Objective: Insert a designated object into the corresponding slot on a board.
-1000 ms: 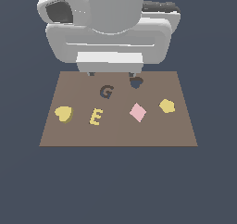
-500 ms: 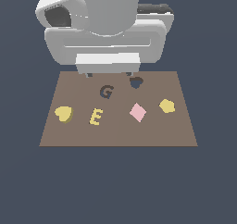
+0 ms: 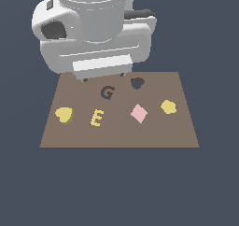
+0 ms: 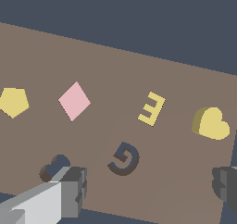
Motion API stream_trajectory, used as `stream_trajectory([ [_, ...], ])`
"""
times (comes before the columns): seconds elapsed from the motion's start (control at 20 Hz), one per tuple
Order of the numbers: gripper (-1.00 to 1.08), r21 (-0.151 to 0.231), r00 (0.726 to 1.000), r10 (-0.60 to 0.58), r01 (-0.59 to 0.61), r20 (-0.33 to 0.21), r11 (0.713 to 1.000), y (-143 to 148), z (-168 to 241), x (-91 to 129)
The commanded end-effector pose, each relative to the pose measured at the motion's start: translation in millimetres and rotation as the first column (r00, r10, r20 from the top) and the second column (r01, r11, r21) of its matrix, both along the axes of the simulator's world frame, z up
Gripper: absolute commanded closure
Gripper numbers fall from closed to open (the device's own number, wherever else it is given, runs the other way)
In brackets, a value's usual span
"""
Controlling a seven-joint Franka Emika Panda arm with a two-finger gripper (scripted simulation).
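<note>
Yellow heart [image 4: 211, 123] lies beyond the spread fingers [image 4: 74, 190].

on the board [image 3: 116, 134] you can read two letters: a yellow letter e [image 3: 96, 118] as a raised piece, and beside it a dark g-shaped cutout [image 3: 107, 92] sunk into the surface. you'll find no other writing.

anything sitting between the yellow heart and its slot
Yes. Along the board from the heart to the slot lie the letter E and the G cutout. Both stay low, so a lifted carry should clear them.
</note>
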State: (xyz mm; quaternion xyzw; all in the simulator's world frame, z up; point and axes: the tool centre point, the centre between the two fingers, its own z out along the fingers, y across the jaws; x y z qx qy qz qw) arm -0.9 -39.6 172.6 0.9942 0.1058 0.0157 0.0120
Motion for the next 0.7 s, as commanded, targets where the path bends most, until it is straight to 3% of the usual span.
stream_trajectory([
  [0.0,-0.92,0.000,0.999,0.055,-0.055,-0.002,0.999,-7,-5,-2],
  [0.3,-0.92,0.001,0.977,0.214,-0.214,-0.007,0.977,-28,-21,-6],
  [0.65,-0.92,0.003,0.911,0.413,-0.413,-0.013,0.911,-56,-42,-6],
])
